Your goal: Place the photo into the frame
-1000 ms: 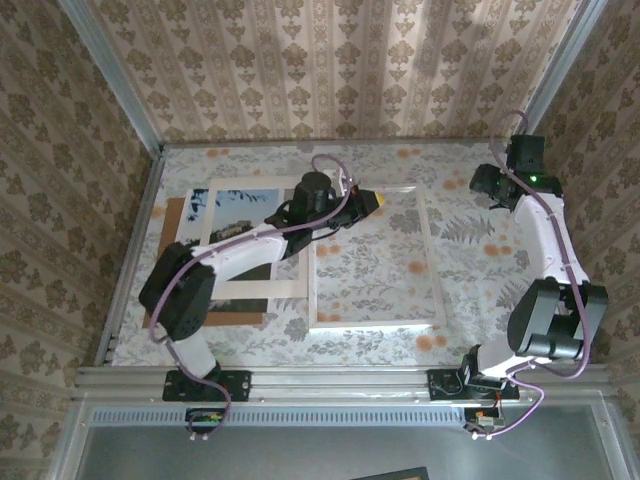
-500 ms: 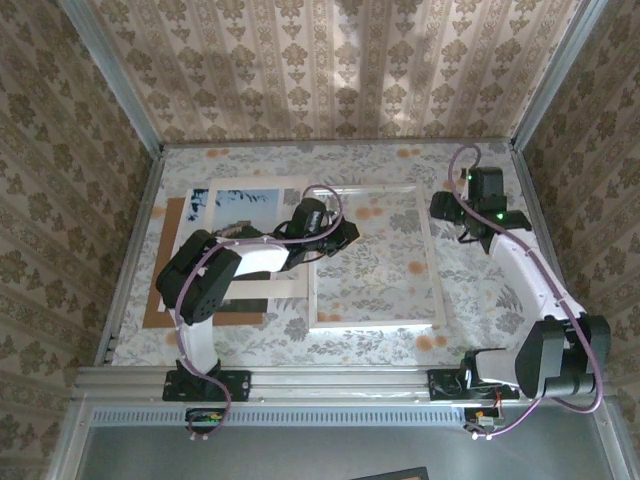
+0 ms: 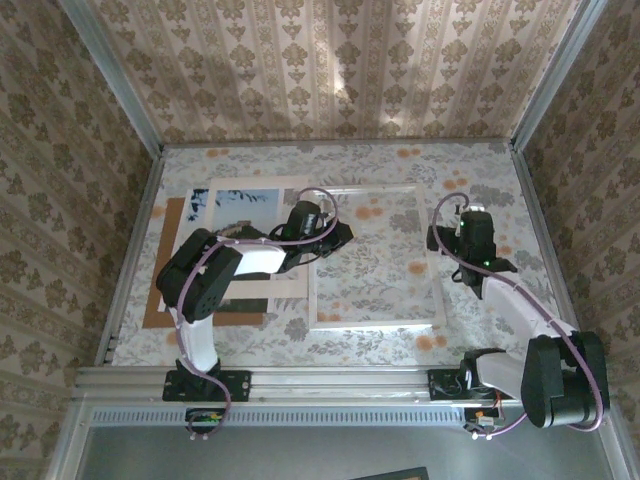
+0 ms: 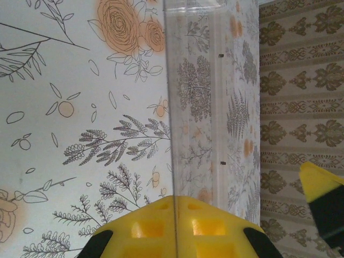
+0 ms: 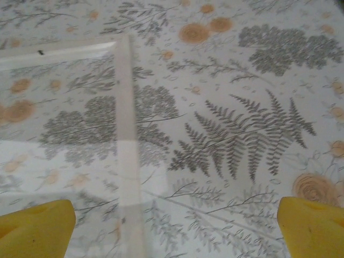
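Empty frame (image 3: 378, 322) lies flat mid-desk (image 3: 480, 165), left fingers (image 4: 156, 228) pinching a clear sheet above it, right fingers (image 5: 37, 228) spread wide over its right edge, the photo (image 3: 245, 205) far left under a white mat.

The frame (image 3: 375, 323) has a thin, smooth white rim around a clear, glossy pane, and the print beneath shows through it. The tabletop (image 3: 470, 170) wears a matt floral-printed sheet; whether it is paper or cloth cannot be told. The photo (image 3: 245, 200) looks like smooth paper. The mat (image 3: 245, 290) is matt white card, and the backing board (image 3: 155, 290) is plain brown, dull fibreboard. The left end effector (image 4: 175, 226) and right end effector (image 5: 174, 226) have matt yellow plastic fingers.
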Action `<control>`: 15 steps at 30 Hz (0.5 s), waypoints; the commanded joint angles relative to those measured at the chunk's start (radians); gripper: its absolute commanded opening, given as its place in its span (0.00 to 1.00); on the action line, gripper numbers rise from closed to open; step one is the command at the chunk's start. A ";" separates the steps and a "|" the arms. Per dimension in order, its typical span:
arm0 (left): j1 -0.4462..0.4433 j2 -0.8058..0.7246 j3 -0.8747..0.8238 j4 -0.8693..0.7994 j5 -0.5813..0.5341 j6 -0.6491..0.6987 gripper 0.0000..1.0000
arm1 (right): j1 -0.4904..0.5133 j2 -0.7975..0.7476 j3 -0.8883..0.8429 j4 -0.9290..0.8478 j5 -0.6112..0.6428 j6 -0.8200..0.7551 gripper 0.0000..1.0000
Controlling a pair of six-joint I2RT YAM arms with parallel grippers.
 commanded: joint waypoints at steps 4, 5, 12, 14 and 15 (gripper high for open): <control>0.022 0.019 0.001 0.022 0.007 0.028 0.00 | 0.002 0.066 -0.122 0.402 0.117 -0.079 0.99; 0.025 0.020 0.004 0.017 0.007 0.031 0.00 | 0.002 0.078 -0.132 0.440 0.124 -0.079 0.99; 0.036 0.015 0.001 -0.013 -0.001 0.050 0.00 | -0.001 0.159 -0.166 0.633 0.137 -0.094 0.99; 0.038 0.018 0.003 -0.016 0.002 0.054 0.00 | -0.008 0.164 -0.157 0.623 0.128 -0.085 0.99; 0.037 0.019 0.004 -0.017 0.006 0.053 0.00 | -0.010 0.164 -0.156 0.621 0.120 -0.084 0.99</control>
